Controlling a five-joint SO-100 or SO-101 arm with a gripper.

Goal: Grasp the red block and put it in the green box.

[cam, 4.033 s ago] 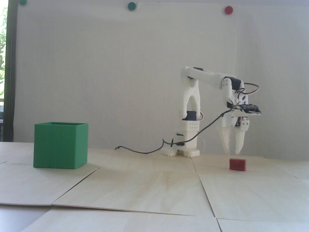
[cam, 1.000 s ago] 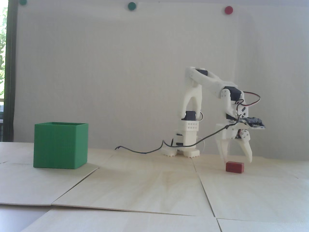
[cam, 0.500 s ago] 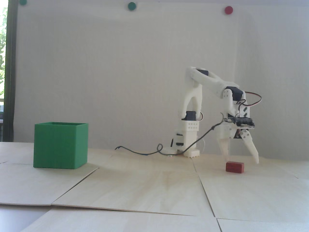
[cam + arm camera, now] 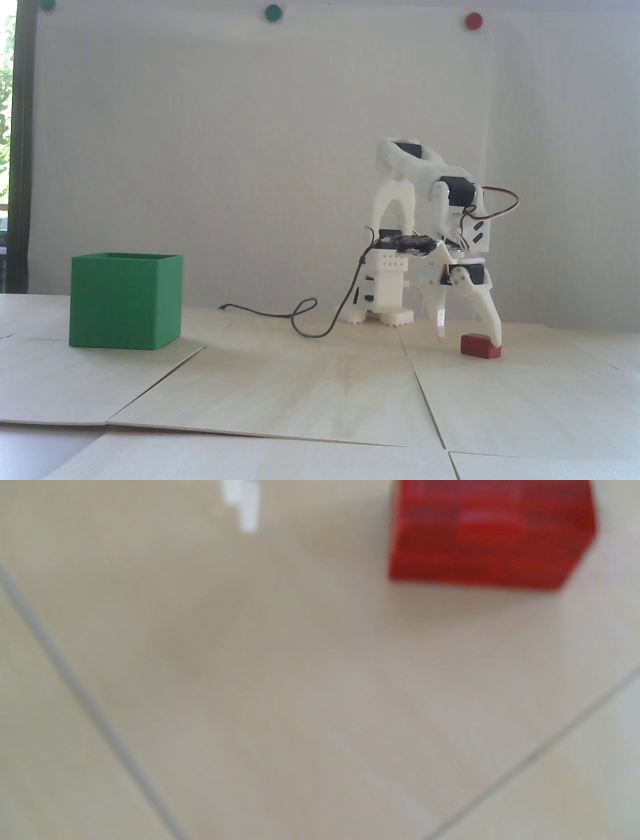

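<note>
The red block (image 4: 480, 346) lies flat on the pale wooden table at the right in the fixed view. My white gripper (image 4: 468, 337) points down over it with its jaws partly open. One fingertip (image 4: 496, 341) is at the block's right end; the other hangs just left of the block, apart from it. The blurred wrist view shows the block (image 4: 491, 532) at the top right and one white fingertip (image 4: 242, 504) at the top, well left of it. The green box (image 4: 125, 300) stands open-topped far to the left.
The arm's white base (image 4: 380, 295) stands behind the gripper. A dark cable (image 4: 305, 320) loops on the table between base and box. Panel seams cross the table (image 4: 310, 390). Round green and red dots are on the back wall.
</note>
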